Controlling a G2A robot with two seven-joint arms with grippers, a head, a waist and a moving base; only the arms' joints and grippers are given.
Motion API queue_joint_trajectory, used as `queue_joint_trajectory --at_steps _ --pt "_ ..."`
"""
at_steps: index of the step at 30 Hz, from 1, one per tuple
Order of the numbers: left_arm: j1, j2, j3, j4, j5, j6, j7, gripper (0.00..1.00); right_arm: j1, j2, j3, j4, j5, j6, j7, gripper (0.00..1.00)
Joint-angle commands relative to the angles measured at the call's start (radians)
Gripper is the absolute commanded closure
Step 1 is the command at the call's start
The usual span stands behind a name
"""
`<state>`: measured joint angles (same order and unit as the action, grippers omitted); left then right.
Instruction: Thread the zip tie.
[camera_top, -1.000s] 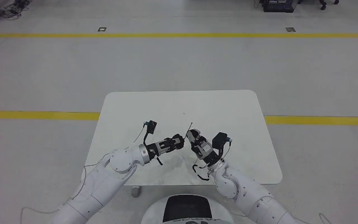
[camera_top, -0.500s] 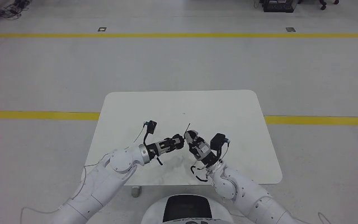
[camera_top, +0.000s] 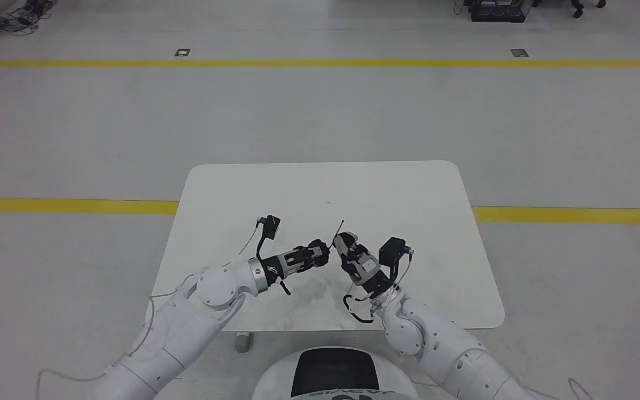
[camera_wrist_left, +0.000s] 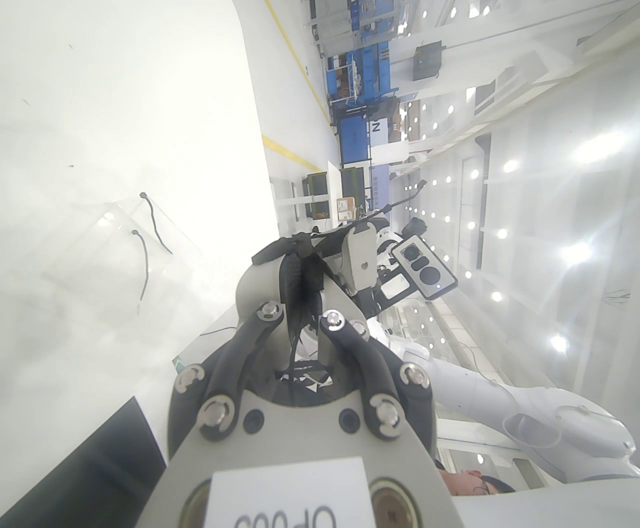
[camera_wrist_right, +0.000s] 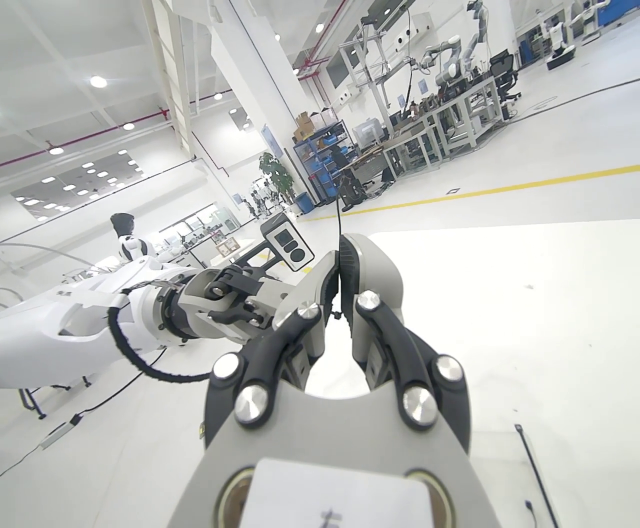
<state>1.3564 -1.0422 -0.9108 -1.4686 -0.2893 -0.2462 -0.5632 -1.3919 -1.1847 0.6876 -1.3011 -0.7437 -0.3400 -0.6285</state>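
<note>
Right gripper (camera_top: 343, 242) with the zip tie (camera_top: 340, 228) backs off slightly from the left gripper (camera_top: 322, 248), after nudging closer. The shift is tiny, seemingly sideways.

One zip tie (camera_wrist_right: 339, 220) is held; two further ties (camera_wrist_left: 156, 227) (camera_wrist_left: 145, 265) are laid on the one bench (camera_top: 400, 190). Two grippers (camera_wrist_left: 300, 280) (camera_wrist_right: 340, 270) are counted.

right gripper (camera_wrist_right: 340, 262) is closed on a thin black zip tie (camera_wrist_right: 339, 220), tail pointing to twelve o'clock. left gripper (camera_wrist_right: 292, 300) is just beside it at nine o'clock. two more ties (camera_wrist_right: 532, 465) lie on table (camera_wrist_right: 500, 300).
</note>
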Motion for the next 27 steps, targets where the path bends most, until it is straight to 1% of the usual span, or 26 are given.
queue_joint_trajectory --at_steps 1,13,23,27 --pt "0.000 0.000 0.000 0.000 0.000 0.000 0.000 1.00 0.002 0.000 -0.004 0.001 0.010 0.000 0.002 1.00" --pt "0.000 0.000 0.000 0.000 0.000 0.000 0.000 1.00 0.035 0.016 -0.069 -0.020 0.057 0.000 -0.019 1.00" --pt "0.000 0.000 0.000 0.000 0.000 0.000 0.000 1.00 0.066 0.026 -0.115 0.011 0.134 0.000 -0.003 1.00" --pt "0.000 0.000 0.000 0.000 0.000 0.000 0.000 1.00 0.076 0.029 -0.130 0.022 0.159 0.000 -0.012 1.00"
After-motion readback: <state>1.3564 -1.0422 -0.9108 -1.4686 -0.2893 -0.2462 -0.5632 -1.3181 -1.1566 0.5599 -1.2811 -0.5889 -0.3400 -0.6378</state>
